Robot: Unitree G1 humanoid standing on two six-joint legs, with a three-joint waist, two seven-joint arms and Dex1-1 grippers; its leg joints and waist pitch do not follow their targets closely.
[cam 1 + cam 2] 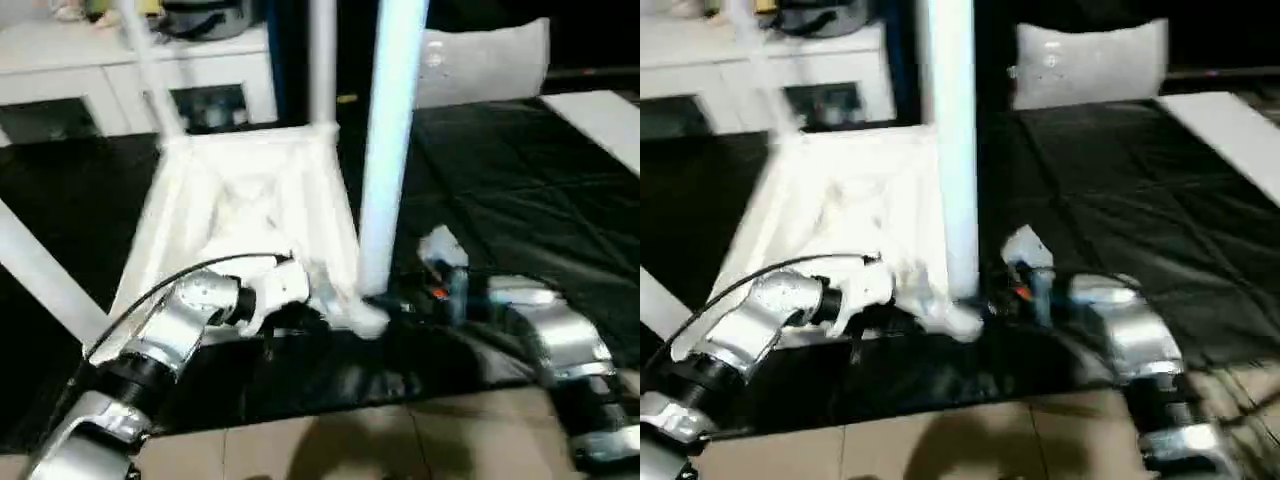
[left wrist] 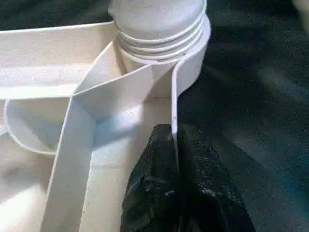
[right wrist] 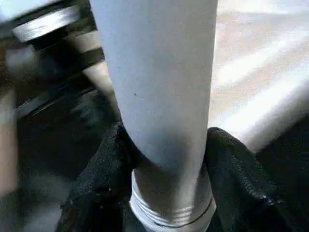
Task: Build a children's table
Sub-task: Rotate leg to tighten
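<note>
The white tabletop [image 1: 250, 200] lies underside up on a black mat, with white legs standing from its corners. The near right leg [image 1: 390, 150] stands upright in its corner socket [image 2: 159, 38]. My left gripper [image 2: 175, 159] is shut on the tabletop's thin rim wall just beside that socket. My right gripper [image 3: 166, 140] is closed around the base of this leg [image 3: 159, 72], one black finger on each side, just above the threaded end. Two more legs [image 1: 322, 60] [image 1: 150, 70] rise at the far corners. Another leg [image 1: 45, 275] slants out at the near left.
The black mat [image 1: 520, 200] covers the work area, and tiled floor [image 1: 350, 440] shows at its near edge. A grey cushion [image 1: 485, 60] stands at the back right. White cabinets [image 1: 100, 80] are at the back left, and a white board [image 1: 600, 120] is at the far right.
</note>
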